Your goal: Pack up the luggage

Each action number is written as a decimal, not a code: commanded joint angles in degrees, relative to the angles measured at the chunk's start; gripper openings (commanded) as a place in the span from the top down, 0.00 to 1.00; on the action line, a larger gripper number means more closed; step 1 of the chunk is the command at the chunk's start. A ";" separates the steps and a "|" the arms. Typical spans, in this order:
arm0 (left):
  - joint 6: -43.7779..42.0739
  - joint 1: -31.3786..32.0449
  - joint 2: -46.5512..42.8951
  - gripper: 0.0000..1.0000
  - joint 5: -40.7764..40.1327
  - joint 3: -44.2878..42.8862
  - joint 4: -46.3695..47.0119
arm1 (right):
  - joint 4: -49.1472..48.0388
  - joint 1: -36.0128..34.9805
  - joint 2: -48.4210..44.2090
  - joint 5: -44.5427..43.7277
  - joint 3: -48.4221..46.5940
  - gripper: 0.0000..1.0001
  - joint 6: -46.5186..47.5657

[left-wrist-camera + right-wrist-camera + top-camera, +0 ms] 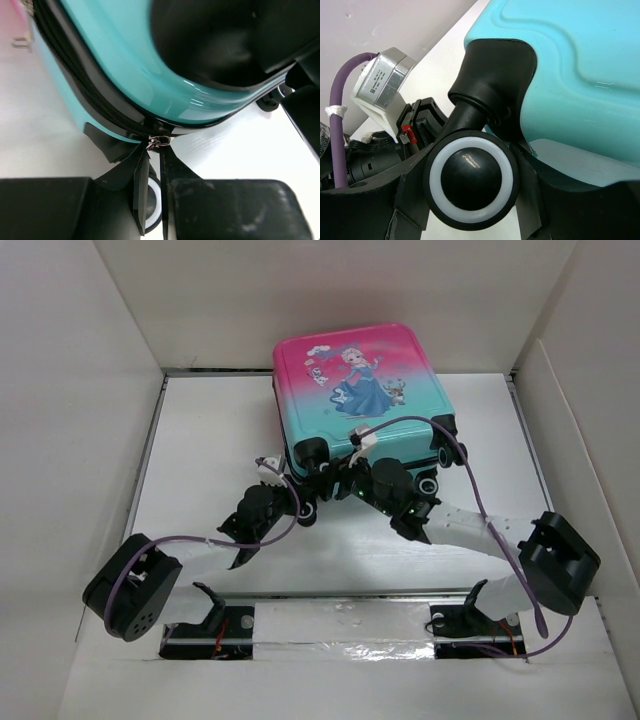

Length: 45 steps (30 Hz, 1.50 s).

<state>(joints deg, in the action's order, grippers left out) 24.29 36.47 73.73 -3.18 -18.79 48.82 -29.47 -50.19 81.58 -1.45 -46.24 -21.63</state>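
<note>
White table (200, 440); left wrist shows fingers (136, 180) pinching luggage zipper (159, 142).

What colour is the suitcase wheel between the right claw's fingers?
The wheel is black with a white ring, clearest in the right wrist view.

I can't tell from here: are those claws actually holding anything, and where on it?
The left gripper pinches the luggage by its zipper pull; the right gripper clasps one black wheel.

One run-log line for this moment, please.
luggage flat, picture side up | left gripper: jaws pinch zipper pull | right gripper: jaws clamp wheel
</note>
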 commanded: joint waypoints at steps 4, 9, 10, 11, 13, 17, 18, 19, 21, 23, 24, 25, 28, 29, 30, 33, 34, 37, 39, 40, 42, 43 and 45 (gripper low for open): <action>-0.12 -1.22 -5.00 1.00 -13.24 -0.46 1.29 | -4.89 0.36 -5.73 0.31 3.78 1.00 0.18; 0.67 -1.22 -8.16 1.00 -22.56 0.42 -7.41 | -3.40 0.36 -9.77 -0.65 7.03 1.00 0.79; 1.10 -1.22 -8.60 1.00 -23.53 0.42 -8.99 | -2.44 0.36 -11.69 -0.74 7.65 1.00 1.15; 1.28 -1.22 -8.69 1.00 -25.28 -0.11 -9.87 | -0.95 0.36 -12.75 -0.66 8.61 1.00 1.58; 1.54 -1.22 -8.52 1.00 -26.08 -0.90 -11.11 | 0.02 0.36 -14.86 -0.74 9.93 1.00 1.94; 0.06 -2.89 -6.25 1.00 -27.57 -2.57 -9.19 | 3.80 -0.17 -20.83 -0.48 12.40 1.00 2.82; -0.38 -3.68 -5.45 1.00 -27.32 -3.96 -9.09 | 4.51 -0.17 -21.54 -0.31 13.01 1.00 3.17; -0.39 -4.21 -4.57 1.00 -27.32 -4.59 -8.92 | 5.56 -0.17 -22.25 -0.22 13.28 1.00 3.26; -1.87 -4.92 -2.37 1.00 -26.18 -5.64 -5.50 | 6.53 -0.69 -23.22 0.74 13.37 1.00 3.78; -1.97 -4.92 -0.10 1.00 -26.69 -7.05 -4.43 | 8.11 -1.31 -23.14 1.01 13.02 1.00 4.31; -1.45 -4.92 0.27 1.00 -27.40 -8.53 -5.04 | 8.46 -2.09 -22.87 1.01 12.75 1.00 4.84; 0.21 -4.92 0.53 1.00 -28.28 -8.98 -5.66 | 8.64 -2.10 -22.61 1.01 12.40 1.00 4.93; 4.60 -5.96 -1.48 0.92 -29.34 -9.08 -8.03 | 7.77 -3.68 -21.56 1.01 11.87 1.00 4.93; 6.01 -5.97 -4.53 0.61 -29.95 -8.90 -10.12 | 7.24 -4.29 -21.20 1.01 11.70 1.00 4.93; 7.42 -5.97 -6.65 0.48 -30.04 -7.94 -11.19 | 6.80 -4.30 -20.77 2.84 11.52 1.00 4.67; 12.78 -5.97 -18.68 0.20 -29.34 -5.92 -14.88 | 5.13 -5.70 -17.43 4.52 9.25 1.00 4.58; 13.67 -5.97 -22.37 0.18 -28.99 -5.04 -16.02 | 4.87 -6.23 -16.12 5.05 8.28 1.00 4.75; 16.22 -5.97 -36.78 0.13 -27.24 -5.82 -21.99 | 4.86 -9.82 -10.32 5.76 2.57 1.00 5.89; 17.27 -5.45 -45.41 0.01 -25.66 -6.87 -26.22 | 4.60 -11.85 -6.02 5.67 -2.24 1.00 6.51; 17.80 -5.44 -47.70 0.01 -25.04 -8.27 -27.97 | 4.43 -14.03 -4.60 5.67 -4.10 1.00 6.77; 17.72 -5.44 -52.02 0.01 -22.07 -9.95 -31.58 | 4.86 -15.89 -0.92 5.24 -7.97 0.79 7.39; 17.46 -5.44 -52.81 0.01 -21.26 -11.87 -32.72 | 6.52 -16.68 0.06 4.80 -11.82 0.60 8.43; 17.02 -5.44 -53.43 0.01 -19.94 -14.60 -38.07 | 9.33 -19.06 0.86 0.61 -15.01 0.00 10.02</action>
<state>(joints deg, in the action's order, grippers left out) 40.69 30.74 20.45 -26.70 -30.09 19.77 -17.47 -62.87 82.72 -4.64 -53.60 -14.44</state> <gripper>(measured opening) 0.987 0.806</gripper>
